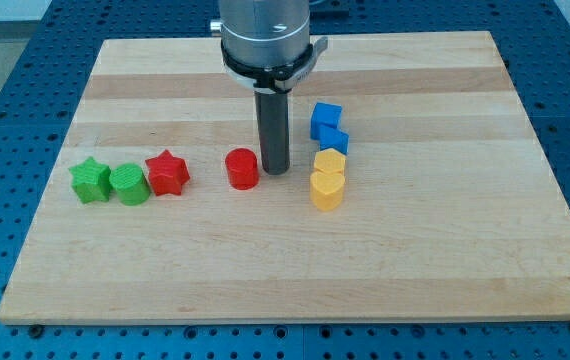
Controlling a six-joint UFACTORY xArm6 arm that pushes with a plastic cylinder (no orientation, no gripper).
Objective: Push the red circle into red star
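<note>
Camera view: the wooden surface (385,270) lies on a blue perforated base (5,60). My tip (274,171), the tool here, is a plain rod with no parts to spread or close; it stands on the surface just to the view's right of the red circle (242,168), very close to it, though I cannot tell if they touch. The red star (167,172) sits to the view's left of the circle, a clear gap between them. Touching the star's left side is a green circle (129,184), and a green star (90,180) touches that one in turn, the three forming a row. To the view's right of my tip, two blue blocks (327,124), a cube and a triangle, stand above two yellow blocks (328,178), a hexagon and a heart, each touching the next or nearly so.
</note>
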